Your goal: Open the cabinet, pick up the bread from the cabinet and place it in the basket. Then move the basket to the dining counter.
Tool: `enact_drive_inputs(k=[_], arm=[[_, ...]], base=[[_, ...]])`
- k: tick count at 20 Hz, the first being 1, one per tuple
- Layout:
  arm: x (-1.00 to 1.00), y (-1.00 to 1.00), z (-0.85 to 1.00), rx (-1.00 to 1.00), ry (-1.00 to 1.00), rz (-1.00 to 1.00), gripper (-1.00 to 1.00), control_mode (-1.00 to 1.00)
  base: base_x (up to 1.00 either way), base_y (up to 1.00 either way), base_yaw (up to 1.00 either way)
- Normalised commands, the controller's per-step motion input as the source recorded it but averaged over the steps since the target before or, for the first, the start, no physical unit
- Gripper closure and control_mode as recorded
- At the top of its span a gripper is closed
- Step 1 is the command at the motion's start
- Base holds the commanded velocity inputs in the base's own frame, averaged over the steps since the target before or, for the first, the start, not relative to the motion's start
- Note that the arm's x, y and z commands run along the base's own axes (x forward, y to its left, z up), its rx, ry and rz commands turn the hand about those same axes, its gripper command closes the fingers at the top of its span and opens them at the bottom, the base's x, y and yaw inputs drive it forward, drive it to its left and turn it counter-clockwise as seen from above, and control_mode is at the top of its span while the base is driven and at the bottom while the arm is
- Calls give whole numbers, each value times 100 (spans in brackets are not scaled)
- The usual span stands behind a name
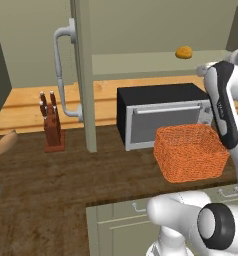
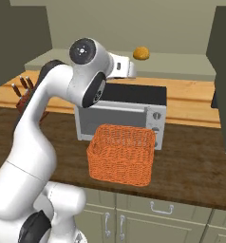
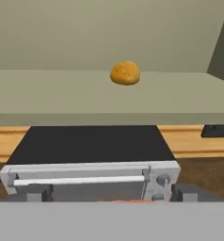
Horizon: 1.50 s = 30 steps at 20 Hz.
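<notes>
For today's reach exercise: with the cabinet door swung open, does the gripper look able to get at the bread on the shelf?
Probably yes. The bread sits alone on the open cabinet shelf, straight ahead of the open gripper, above the toaster oven, with nothing between them.

I see bread alone on the shelf; toaster oven, basket, knife block on the counter.

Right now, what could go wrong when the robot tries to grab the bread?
The bread is a small round lump on the cabinet shelf, so the open gripper might nudge it and roll it away. The toaster oven sits just under the shelf; the arm could bump it, or the basket in front.
</notes>
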Motion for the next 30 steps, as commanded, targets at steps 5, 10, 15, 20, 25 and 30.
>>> enact_drive_inputs(k=[5, 10, 15, 20, 25, 30], arm=[[23, 0, 41, -5, -4, 2, -100, -100], [43, 0, 29, 2, 20, -5, -100, -100], [43, 1, 5, 10, 9, -4, -100, -100], [46, 2, -8, 0, 0, -1, -100, -100], [69, -7, -1, 2, 4, -14, -100, -100], [49, -2, 0, 10, 1, -9, -100, -100]], base=[[0, 0, 0], [0, 0, 0], [0, 0, 0], [0, 0, 0], [0, 0, 0], [0, 0, 0]])
